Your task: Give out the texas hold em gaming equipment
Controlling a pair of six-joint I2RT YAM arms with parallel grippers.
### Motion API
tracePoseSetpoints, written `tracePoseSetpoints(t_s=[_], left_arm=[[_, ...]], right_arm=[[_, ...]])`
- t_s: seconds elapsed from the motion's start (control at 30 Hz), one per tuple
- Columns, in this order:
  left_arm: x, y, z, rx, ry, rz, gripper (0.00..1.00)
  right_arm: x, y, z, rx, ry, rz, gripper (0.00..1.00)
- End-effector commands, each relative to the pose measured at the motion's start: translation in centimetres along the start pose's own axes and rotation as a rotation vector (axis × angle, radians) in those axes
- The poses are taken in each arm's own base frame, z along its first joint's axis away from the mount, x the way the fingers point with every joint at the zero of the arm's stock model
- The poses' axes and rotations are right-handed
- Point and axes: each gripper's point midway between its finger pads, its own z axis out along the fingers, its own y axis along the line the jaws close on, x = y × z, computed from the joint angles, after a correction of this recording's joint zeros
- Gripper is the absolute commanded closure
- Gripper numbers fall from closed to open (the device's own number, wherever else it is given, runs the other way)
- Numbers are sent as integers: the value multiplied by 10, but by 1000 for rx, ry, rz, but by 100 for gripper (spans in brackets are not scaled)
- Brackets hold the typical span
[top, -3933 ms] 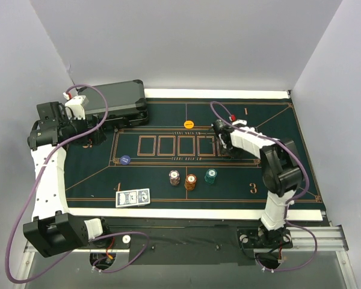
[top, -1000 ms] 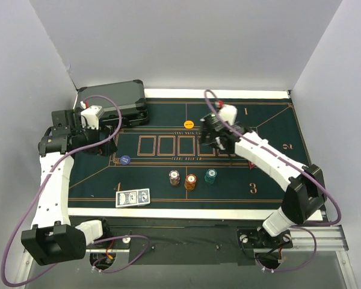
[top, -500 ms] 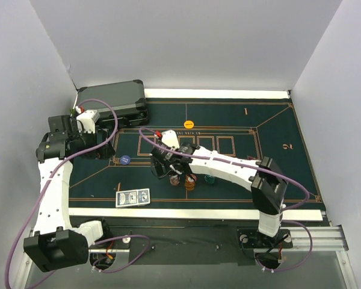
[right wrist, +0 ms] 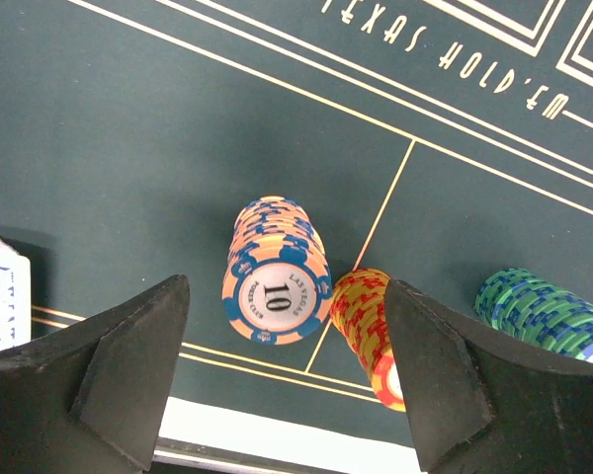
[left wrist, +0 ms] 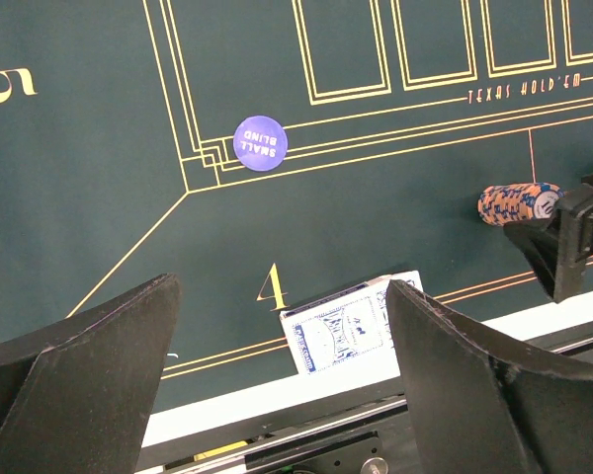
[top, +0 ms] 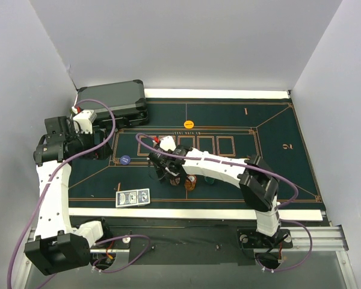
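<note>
A dark green felt poker mat (top: pixel 277 174) with gold lines and "Texas Hold'em" lettering covers the table, boxed in by plain white walls (top: pixel 198 42). A dark grey hard case (top: pixel 111 99) sits at the far-left corner. A flat orange chip (top: pixel 189 124) lies near the far middle, and a round purple "small blind" disc (left wrist: pixel 261 142) lies left of the card boxes. Small blue-backed playing cards (top: pixel 133 197) lie at the near edge by the gold numeral 4.

Three stacks of poker chips stand in a row near the middle: a salmon-and-blue stack (right wrist: pixel 275 272) topped "10", a red-and-orange stack (right wrist: pixel 371 331) just beside it, and a teal stack (right wrist: pixel 539 316) further right. Seen from above, your right arm crosses that row and hides much of it.

Your right gripper (right wrist: pixel 287 291) hangs over the "10" stack, jaws spread wide on either side, gripping nothing. Your left arm is bent up at the left edge; your left gripper (left wrist: pixel 282 286) hangs wide open and empty above the mat, near the case.
</note>
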Motion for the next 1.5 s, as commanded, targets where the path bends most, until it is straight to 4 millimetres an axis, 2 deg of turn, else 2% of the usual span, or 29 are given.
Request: tracePoseSetpoints(t_s=[0.0,0.37,0.6,0.87,0.97,1.23,1.33,1.47], left_arm=[[-6,-1,-6,-1,-29,11,4],[-6,3,-5,-20,-29,14,4],[-6,6,-6,-38,-34,20,4],[-8,6,-7,-41,-40,24,4],[-9,6,-9,-44,-46,26,4],[-7,8,-8,-48,-41,30,4],[-6,9,-8,-50,-41,28,4],[-6,10,-8,-54,-42,32,4]], right_arm=[[11,1,7,20,38,-16,27],[16,2,14,19,42,-6,43],[21,1,19,22,52,2,47],[19,-2,19,24,47,15,62],[17,-1,17,16,39,19,68],[8,3,4,-16,14,27,74],[6,4,2,-19,12,30,82],[-2,6,-5,-28,-3,34,87]])
